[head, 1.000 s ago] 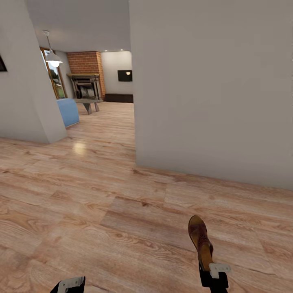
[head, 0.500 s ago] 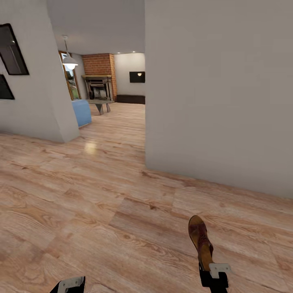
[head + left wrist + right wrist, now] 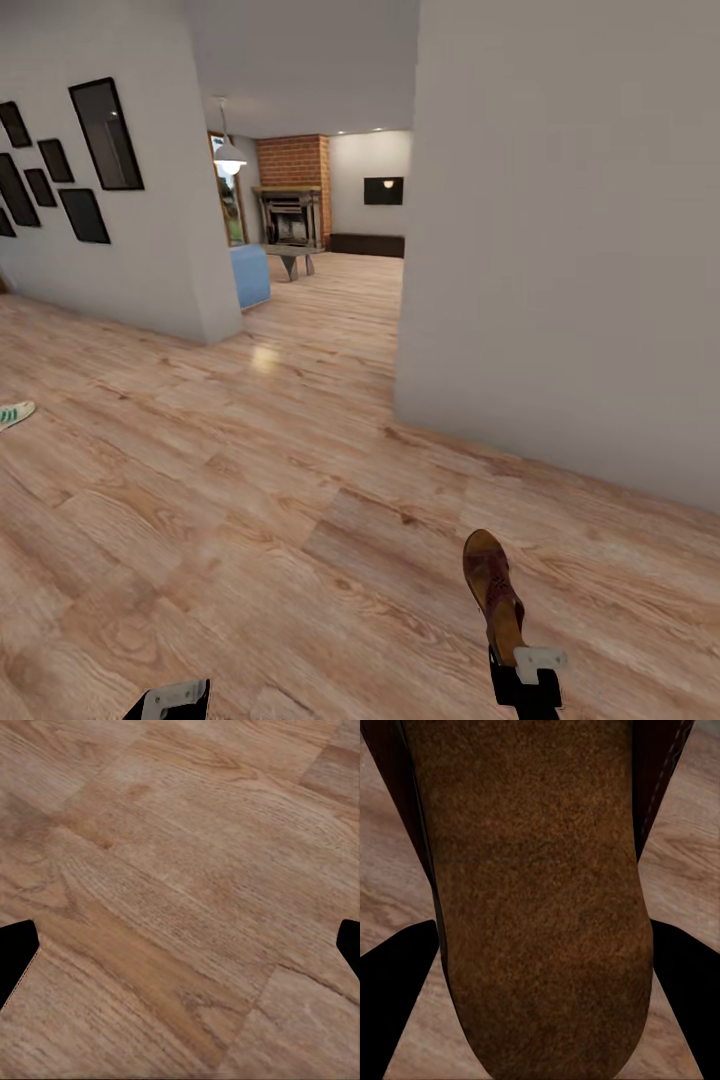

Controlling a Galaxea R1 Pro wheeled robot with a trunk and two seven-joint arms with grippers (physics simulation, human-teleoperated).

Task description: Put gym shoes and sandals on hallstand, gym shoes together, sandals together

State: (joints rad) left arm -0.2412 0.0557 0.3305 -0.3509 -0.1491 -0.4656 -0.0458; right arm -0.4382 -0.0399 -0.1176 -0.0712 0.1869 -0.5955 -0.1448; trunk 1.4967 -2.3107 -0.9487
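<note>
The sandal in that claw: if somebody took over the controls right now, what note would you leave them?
Right gripper: shut on a brown sandal, carried above the floor.
Left gripper: open, empty.
One gym shoe lies on the floor at the head view's far left edge.
Done: one sandal picked up.
Left: find the hallstand, place this sandal, fetch the remaining shoes, pair them on the rack.

Gym shoe [image 3: 14, 413] cut by frame edge; sandal [image 3: 493, 592] heel behind right gripper [image 3: 526, 672]
</note>
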